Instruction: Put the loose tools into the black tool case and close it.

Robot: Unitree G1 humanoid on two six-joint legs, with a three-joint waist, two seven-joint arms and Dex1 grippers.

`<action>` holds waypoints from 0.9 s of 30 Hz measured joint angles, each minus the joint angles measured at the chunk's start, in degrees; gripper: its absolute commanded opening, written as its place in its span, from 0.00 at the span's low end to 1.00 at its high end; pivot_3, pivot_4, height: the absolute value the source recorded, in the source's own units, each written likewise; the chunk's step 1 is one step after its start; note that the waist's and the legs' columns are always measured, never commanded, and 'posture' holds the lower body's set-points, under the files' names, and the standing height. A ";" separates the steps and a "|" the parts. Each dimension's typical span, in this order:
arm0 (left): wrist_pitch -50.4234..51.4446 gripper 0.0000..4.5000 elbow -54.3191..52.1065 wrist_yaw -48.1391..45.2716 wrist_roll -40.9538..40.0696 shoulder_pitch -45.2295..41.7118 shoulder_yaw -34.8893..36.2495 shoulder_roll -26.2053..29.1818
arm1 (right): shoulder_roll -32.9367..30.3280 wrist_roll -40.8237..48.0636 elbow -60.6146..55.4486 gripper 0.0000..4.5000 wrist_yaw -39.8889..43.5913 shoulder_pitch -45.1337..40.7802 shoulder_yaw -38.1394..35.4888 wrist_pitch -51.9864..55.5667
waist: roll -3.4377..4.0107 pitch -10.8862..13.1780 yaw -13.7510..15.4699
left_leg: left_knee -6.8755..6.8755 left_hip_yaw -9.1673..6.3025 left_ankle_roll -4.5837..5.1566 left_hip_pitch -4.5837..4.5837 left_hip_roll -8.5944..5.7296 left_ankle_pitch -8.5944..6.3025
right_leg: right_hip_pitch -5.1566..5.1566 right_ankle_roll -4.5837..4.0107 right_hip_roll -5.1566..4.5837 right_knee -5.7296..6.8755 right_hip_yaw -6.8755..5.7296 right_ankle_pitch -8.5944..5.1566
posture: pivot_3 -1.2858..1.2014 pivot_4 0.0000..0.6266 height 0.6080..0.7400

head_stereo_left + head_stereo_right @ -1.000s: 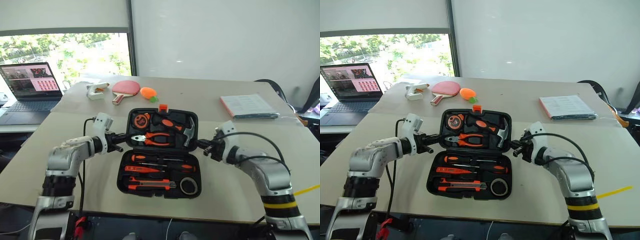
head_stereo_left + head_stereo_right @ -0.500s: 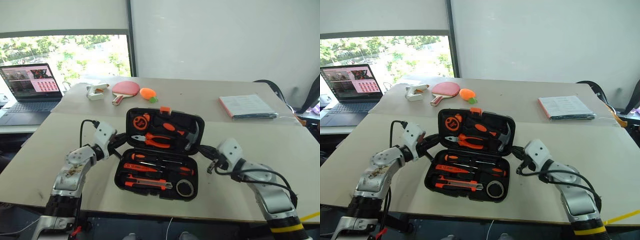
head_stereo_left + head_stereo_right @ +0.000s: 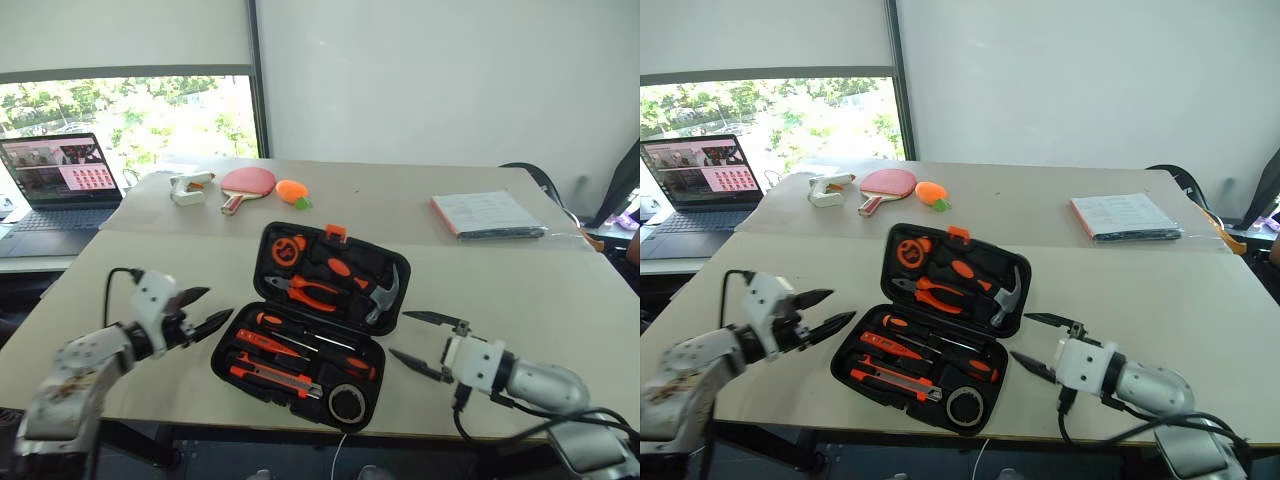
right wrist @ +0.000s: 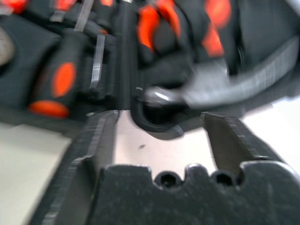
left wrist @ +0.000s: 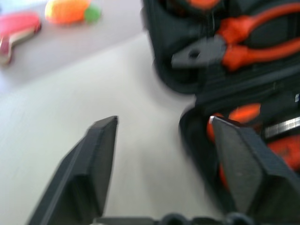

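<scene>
tools sit in the black tool case (image 3: 310,325), lid up; my left end effector (image 3: 200,311) and right end effector (image 3: 420,343) flank it, fingers apart, empty; next, fold the lid shut.

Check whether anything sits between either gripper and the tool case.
Nothing visible does. The left gripper and right gripper are both open, flanking the open case, with only bare table between each and the case.
</scene>
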 measured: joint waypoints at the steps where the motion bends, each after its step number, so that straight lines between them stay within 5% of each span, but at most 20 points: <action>1: 0.63 0.98 0.03 0.03 -0.61 -0.22 0.84 0.30 | 0.03 0.71 -1.08 0.99 -0.13 -0.06 -0.39 0.99 | -0.01 -0.01 0.18 | 0.02 0.01 0.00 0.06 0.00 0.00 | 0.08 0.01 0.00 -0.01 0.00 -0.01 | 0.52 0.24 0.98; 8: 7.30 0.98 4.56 1.23 -2.32 -7.69 -2.38 -0.53 | 1.98 8.97 -2.62 0.99 -2.17 -3.77 -1.43 19.59 | -0.05 -0.03 0.48 | 0.07 0.04 -0.05 0.05 -0.01 0.06 | 0.07 -0.01 0.03 0.02 0.01 0.00 | 0.52 0.24 0.98; 20: 32.65 0.98 23.61 -2.96 -3.98 -37.29 -18.97 -1.50 | 5.55 44.13 -4.88 0.99 -18.03 -22.31 -11.36 83.01 | -0.13 0.02 0.14 | -0.03 -0.09 -0.01 -0.18 -0.06 0.04 | -0.10 0.00 0.08 0.02 -0.02 -0.01 | 0.52 0.24 0.98; 27: 35.92 0.98 39.35 -4.06 0.52 -48.37 -25.56 -5.14 | 13.49 47.17 2.61 0.99 -29.10 -28.77 -15.79 101.16 | -0.12 0.02 0.23 | -0.03 -0.11 0.01 -0.51 -0.11 0.03 | -0.33 0.02 0.06 -0.01 -0.05 -0.02 | 0.52 0.24 0.98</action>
